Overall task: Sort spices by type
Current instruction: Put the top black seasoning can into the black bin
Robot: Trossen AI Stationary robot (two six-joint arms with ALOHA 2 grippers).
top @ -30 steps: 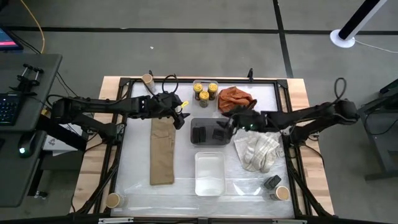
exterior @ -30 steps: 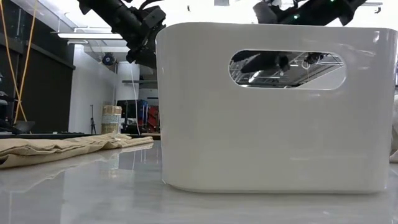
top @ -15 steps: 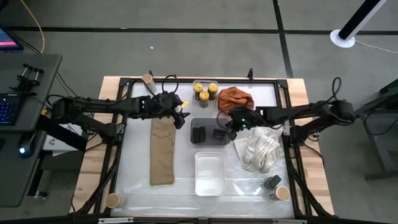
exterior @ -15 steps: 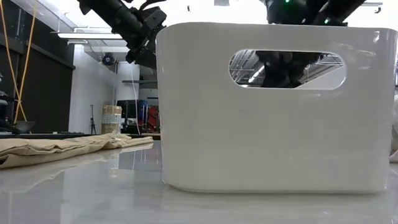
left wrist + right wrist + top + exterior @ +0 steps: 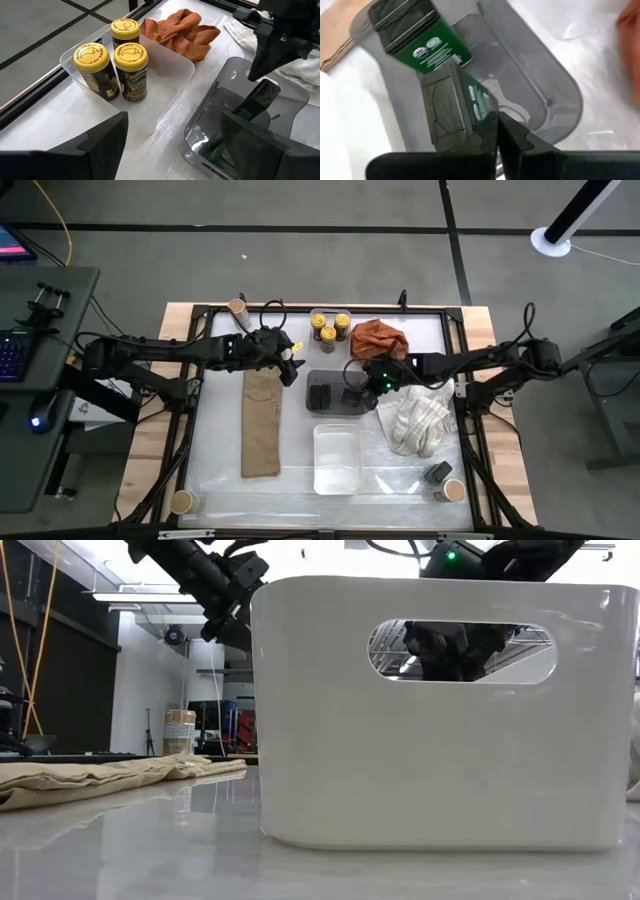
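Item: sorting table [image 5: 200,480], high view. Upper centre of the frame: clear tray [image 5: 322,338] holding three yellow-lidded spice jars [image 5: 327,326], upright and touching one another; the left wrist view showed the same jars [image 5: 131,70] in that tray's corner. Just right of it lay a crumpled rust-orange cloth [image 5: 380,337]. Centre: a smoky grey tray [image 5: 340,408] containing two dark grey tins, one at its left [image 5: 320,395] and one at its right [image 5: 354,394]. In the right wrist view the two tins lay touching in the grey tray [image 5: 540,85], one [image 5: 417,32] showing a green label, the other [image 5: 447,107] directly ahead of the fingers. Right gripper [image 5: 366,387] sat over the grey tray's right part, jaws clenched together with nothing between them, fingertips beside the right tin. Left gripper [image 5: 290,366] hung left of the grey tray, above the top end of a folded tan cloth [image 5: 261,425], fingers spread and empty. Lower centre: white bin [image 5: 337,460]. Right of centre: white towel [image 5: 415,423]. Lower right: third dark grey tin [image 5: 437,473] just beside a tan-topped tub [image 5: 454,491]. Further tan-topped tubs stood at the lower left corner [image 5: 181,502] and the upper left corner [image 5: 237,307].
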